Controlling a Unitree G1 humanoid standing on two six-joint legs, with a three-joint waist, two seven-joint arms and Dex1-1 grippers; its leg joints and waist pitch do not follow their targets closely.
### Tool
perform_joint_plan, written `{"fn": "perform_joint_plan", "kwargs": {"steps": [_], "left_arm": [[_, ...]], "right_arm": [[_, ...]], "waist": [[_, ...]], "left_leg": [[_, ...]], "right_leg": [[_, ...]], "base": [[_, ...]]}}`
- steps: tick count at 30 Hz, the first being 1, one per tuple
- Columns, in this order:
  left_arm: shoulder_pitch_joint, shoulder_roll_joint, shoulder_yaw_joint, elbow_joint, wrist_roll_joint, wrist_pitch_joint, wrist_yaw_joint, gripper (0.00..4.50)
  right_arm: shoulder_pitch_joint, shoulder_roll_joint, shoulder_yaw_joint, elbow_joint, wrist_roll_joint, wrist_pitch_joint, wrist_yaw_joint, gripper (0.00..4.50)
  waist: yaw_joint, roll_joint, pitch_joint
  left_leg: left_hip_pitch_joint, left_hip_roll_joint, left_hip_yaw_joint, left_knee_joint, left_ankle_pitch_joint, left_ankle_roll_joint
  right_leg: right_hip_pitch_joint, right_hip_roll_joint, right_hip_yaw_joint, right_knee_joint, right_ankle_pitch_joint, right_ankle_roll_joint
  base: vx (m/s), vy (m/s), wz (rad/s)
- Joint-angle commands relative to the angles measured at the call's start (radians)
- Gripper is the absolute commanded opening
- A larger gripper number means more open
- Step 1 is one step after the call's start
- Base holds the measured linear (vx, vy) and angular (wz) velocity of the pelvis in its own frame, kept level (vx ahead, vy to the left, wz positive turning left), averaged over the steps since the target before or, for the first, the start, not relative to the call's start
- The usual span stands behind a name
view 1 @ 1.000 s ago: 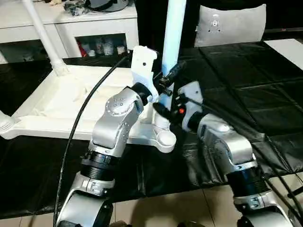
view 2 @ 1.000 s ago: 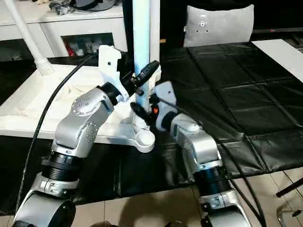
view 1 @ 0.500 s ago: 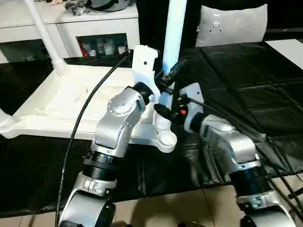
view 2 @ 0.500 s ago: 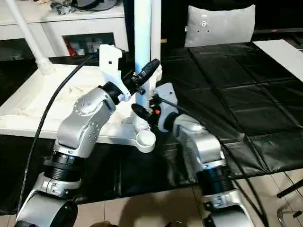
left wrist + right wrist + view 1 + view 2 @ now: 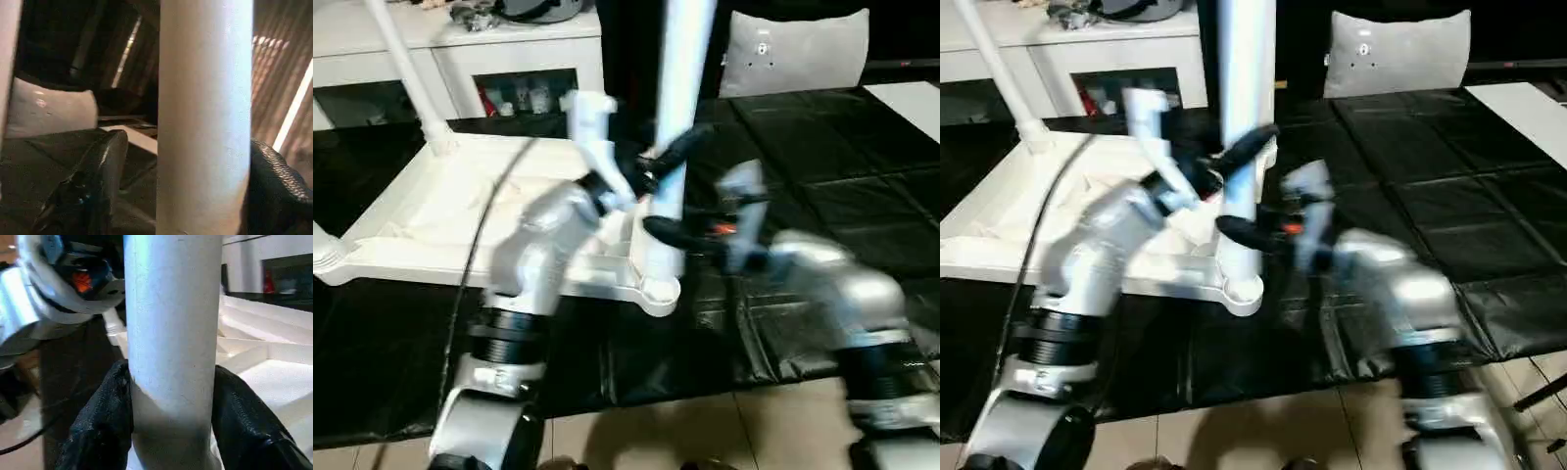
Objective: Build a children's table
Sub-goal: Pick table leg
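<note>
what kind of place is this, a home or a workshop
Probably a room set up as a robot test space, not a lived-in home. Black sheeting covers a work table over a tile floor, a white cabinet with cluttered shelves lines the far wall, and the upturned children's table lies on the sheeting.

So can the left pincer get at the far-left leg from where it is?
Probably not directly. The left pincer sits around the near-corner leg, open, so it could back off, but the far-left leg stands across the whole tabletop.
</note>
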Motion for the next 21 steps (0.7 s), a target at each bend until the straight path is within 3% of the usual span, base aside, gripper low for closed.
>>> {"fn": "perform_joint_plan", "kwargs": {"steps": [1,2,4,9,10,18,21], "left_arm": [[-0.007,0.017,0.025,0.001,-0.076,0.083,-0.052,3.55],[-0.003,0.025,0.031,-0.014,-0.138,0.137,-0.098,3.55],[0.0,0.03,0.031,-0.025,-0.186,0.177,-0.131,3.55],[0.002,0.02,0.027,-0.03,-0.228,0.205,-0.165,3.55],[0.002,0.02,0.027,-0.03,-0.228,0.205,-0.165,3.28],[0.01,0.006,0.066,-0.027,-0.306,0.242,-0.155,2.8],[0.011,0.009,0.072,-0.023,-0.315,0.246,-0.154,2.41]], "right_arm": [[0.006,-0.026,-0.018,-0.061,0.063,0.021,0.085,1.86],[0.011,-0.048,-0.015,-0.076,0.091,0.045,0.133,1.86],[0.012,-0.067,-0.012,-0.084,0.117,0.066,0.164,1.86],[0.008,-0.076,-0.026,-0.08,0.157,0.091,0.2,1.86],[0.008,-0.076,-0.026,-0.08,0.157,0.091,0.2,1.86],[0.014,-0.082,-0.031,-0.088,0.195,0.112,0.217,1.86],[0.017,-0.083,-0.03,-0.09,0.199,0.115,0.22,1.86]], "waist": [[0.01,-0.024,-0.078],[0.012,-0.018,-0.078],[0.012,-0.019,-0.078],[0.017,-0.022,-0.076],[0.018,-0.022,-0.076],[0.029,-0.022,-0.079],[0.029,-0.022,-0.079]], "left_leg": [[-0.001,0.04,-0.008,-0.062,-0.055,0.11],[-0.001,0.04,-0.009,-0.061,-0.044,0.114],[-0.001,0.042,-0.01,-0.062,-0.049,0.115],[0.001,0.041,-0.009,-0.064,-0.065,0.098],[0.001,0.041,-0.009,-0.063,-0.065,0.094],[0.002,0.041,-0.009,-0.063,-0.045,0.088],[0.001,0.041,-0.01,-0.064,-0.046,0.087]], "right_leg": [[0.069,-0.061,0.054,-0.071,-0.269,-0.167],[0.068,-0.059,0.054,-0.067,-0.256,-0.172],[0.068,-0.058,0.052,-0.069,-0.26,-0.172],[0.068,-0.058,0.051,-0.077,-0.32,-0.149],[0.068,-0.059,0.051,-0.078,-0.328,-0.142],[0.068,-0.057,0.051,-0.074,-0.301,-0.141],[0.069,-0.057,0.051,-0.074,-0.303,-0.138]], "base": [[0.0,0.0,0.0],[0.0,0.0,0.0],[0.0,0.0,0.0],[0.0,0.0,0.0],[0.0,0.0,0.0],[0.0,0.0,0.0],[0.0,0.0,0.0]]}}
